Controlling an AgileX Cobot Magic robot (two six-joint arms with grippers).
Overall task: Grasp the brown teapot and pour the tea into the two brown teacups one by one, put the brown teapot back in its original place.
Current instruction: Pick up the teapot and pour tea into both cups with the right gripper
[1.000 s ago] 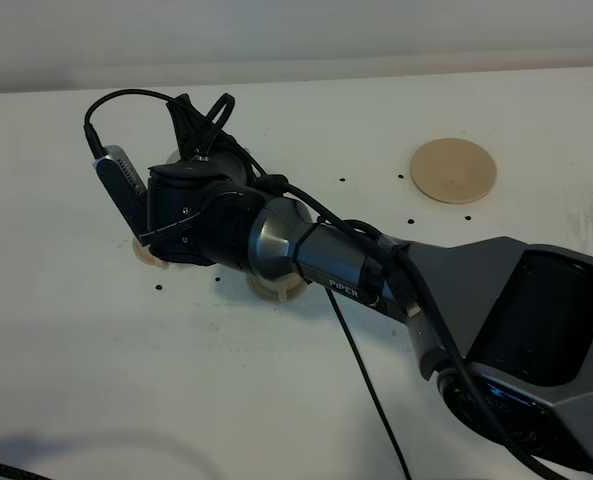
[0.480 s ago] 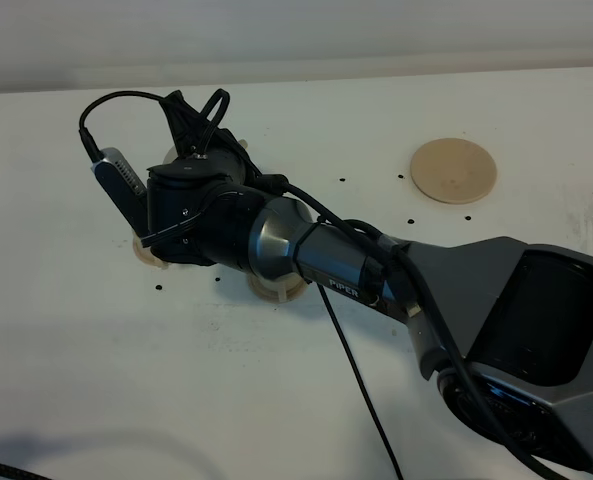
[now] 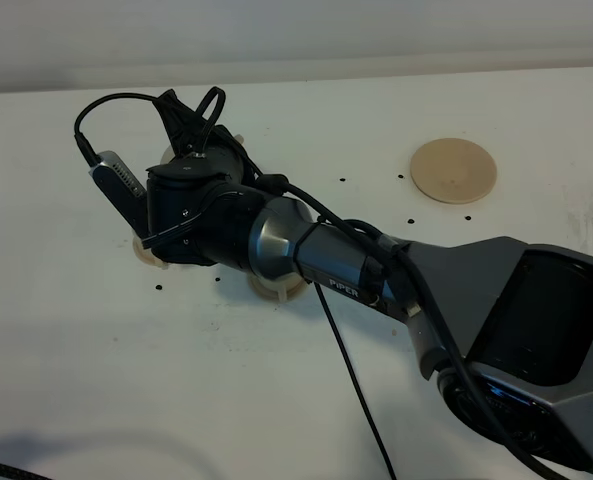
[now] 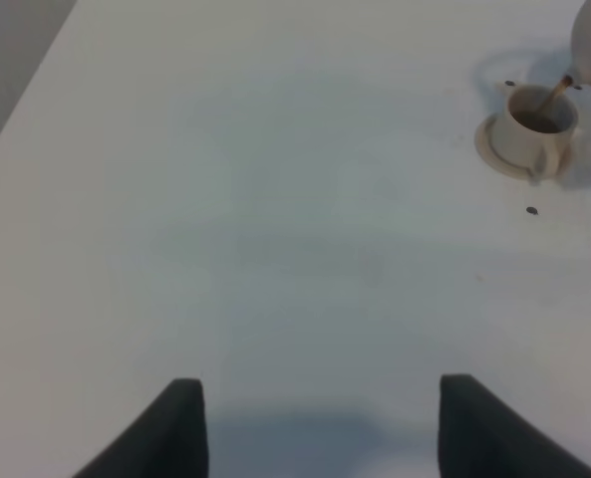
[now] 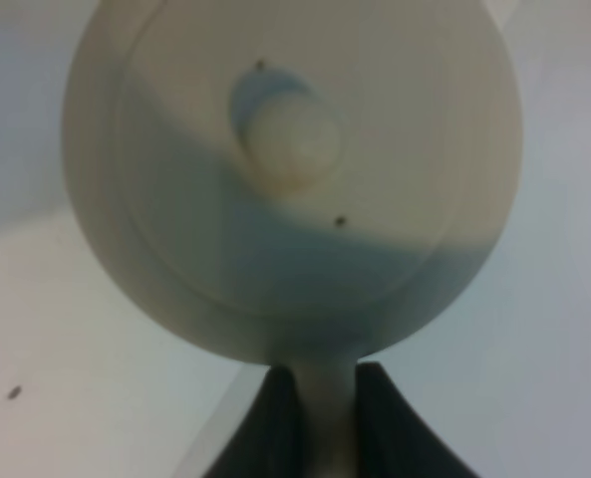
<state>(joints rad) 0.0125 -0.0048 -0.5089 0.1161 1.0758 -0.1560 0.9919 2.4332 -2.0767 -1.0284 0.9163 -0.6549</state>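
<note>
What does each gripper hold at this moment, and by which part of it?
The right gripper holds the pale tan round ceramic teapot by its handle, clamped between its jaws. The left gripper is open and holds nothing.

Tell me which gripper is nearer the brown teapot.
Right. The right gripper grips the brown teapot by its handle; the left gripper hangs open over the table, well apart from it.

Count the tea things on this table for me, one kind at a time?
Teapot: 1
Cup: 1 in sight
Saucers: 2
Round coaster: 1
Total: 5; a second cup may be hidden.
</note>
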